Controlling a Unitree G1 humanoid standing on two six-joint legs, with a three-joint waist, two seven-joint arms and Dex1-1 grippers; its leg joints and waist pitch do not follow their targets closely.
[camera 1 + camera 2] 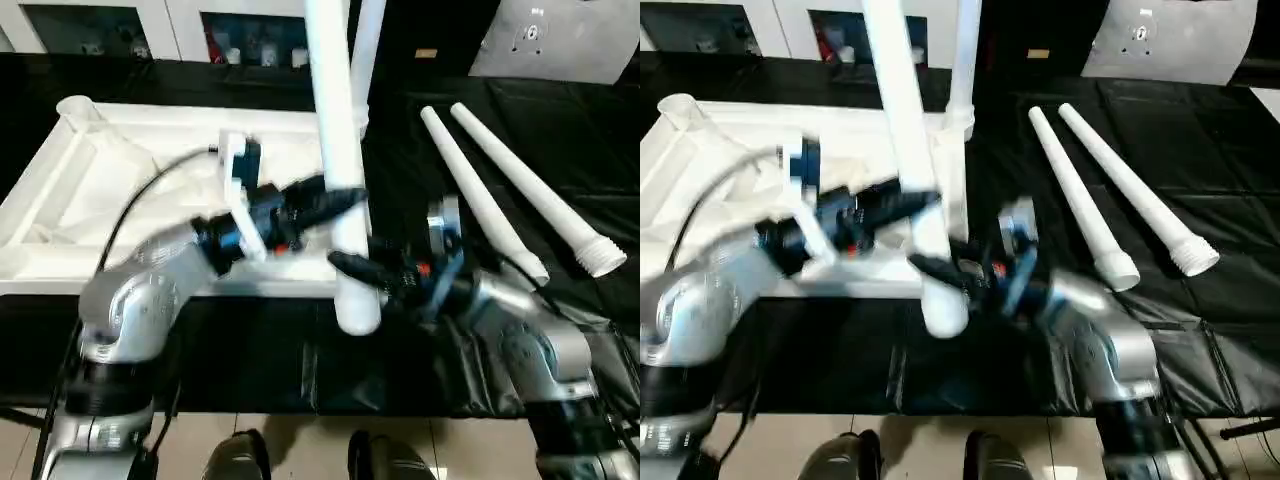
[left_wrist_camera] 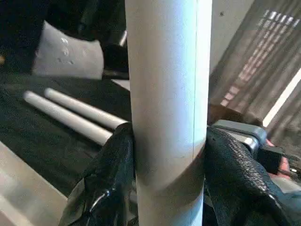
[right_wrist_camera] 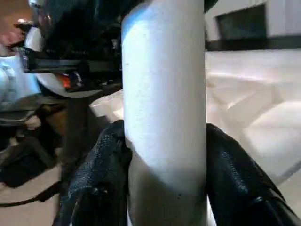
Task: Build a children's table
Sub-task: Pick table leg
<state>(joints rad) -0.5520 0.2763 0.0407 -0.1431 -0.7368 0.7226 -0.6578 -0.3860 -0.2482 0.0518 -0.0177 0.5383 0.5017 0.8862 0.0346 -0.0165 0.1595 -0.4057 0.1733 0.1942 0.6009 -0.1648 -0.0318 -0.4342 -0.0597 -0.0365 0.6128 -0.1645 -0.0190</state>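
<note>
The children's table top (image 1: 90, 190) lies upside down on the black-covered worktable, left of centre. One white leg (image 1: 368, 50) stands upright at its far right corner. A second leg (image 1: 338, 130) is held nearly upright over the near right corner, its rounded lower end (image 1: 357, 310) hanging at the table's front edge. My left gripper (image 1: 340, 200) is shut on this leg from the left, its black fingers (image 2: 113, 179) pressed on both sides. My right gripper (image 1: 352, 265) is shut on it lower down, pads (image 3: 99, 179) hugging the tube.
Two loose white legs (image 1: 480, 190) (image 1: 535, 195) lie side by side on the black cloth at the right. White cabinets with dark windows stand at the back left, with a grey-white panel (image 1: 560, 35) at the back right. My feet (image 1: 235, 460) show below the table's front edge.
</note>
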